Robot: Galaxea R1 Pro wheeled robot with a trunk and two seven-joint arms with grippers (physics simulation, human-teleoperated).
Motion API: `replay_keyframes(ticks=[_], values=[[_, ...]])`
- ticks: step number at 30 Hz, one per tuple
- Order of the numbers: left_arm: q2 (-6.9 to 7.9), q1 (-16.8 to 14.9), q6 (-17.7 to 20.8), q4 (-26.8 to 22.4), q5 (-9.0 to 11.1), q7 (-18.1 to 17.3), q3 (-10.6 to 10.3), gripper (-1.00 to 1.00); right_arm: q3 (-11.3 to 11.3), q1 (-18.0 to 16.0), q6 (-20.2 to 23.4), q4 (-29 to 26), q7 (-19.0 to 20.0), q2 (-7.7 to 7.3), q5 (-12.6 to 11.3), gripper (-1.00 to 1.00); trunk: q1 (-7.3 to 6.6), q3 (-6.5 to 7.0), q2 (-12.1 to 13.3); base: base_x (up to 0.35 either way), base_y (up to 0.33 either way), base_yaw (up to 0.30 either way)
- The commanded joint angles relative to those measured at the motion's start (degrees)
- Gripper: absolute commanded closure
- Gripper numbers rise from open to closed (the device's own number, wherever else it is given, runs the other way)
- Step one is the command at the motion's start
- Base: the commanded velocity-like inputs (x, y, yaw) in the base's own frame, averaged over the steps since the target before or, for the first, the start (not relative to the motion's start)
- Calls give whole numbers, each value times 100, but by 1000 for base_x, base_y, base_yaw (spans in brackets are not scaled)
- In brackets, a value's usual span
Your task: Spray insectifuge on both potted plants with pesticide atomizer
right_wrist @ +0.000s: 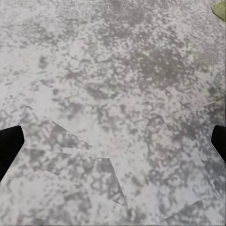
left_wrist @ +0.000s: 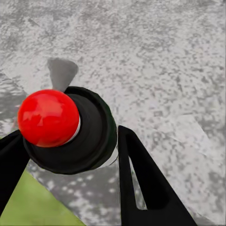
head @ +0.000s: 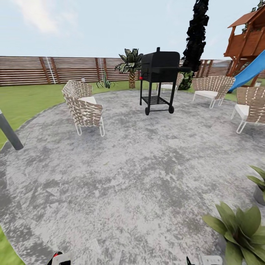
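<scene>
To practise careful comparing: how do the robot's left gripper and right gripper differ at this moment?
The left gripper is closed on a dark bottle with a red tip, while the right gripper holds nothing. The left gripper's fingers sit close on either side of the bottle; the right gripper's fingers stand far apart, open. Lawn shows under the left gripper; under the right gripper, a leaf tip at the frame edge. Both have black fingers over grey paving.
</scene>
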Motion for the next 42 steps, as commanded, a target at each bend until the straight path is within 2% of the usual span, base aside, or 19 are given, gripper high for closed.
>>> replay_keyframes(ticks=[1, 26, 42], values=[[0, -3, -19, 4, 14, 8, -5, 100, -25, -3, -18, 4, 2, 4, 56, -100, 2, -5, -2, 335, 5, 0], [0, 5, -18, 4, 14, 8, -5, 100, -25, -3, -9, 4, 2, 4, 56, -100, 2, -5, -2, 336, 2, 0], [0, 6, -12, 4, 14, 8, -5, 100, -53, -3, -9, 4, -33, 4, 39, -100, 2, -5, -2, 336, 113, 0]])
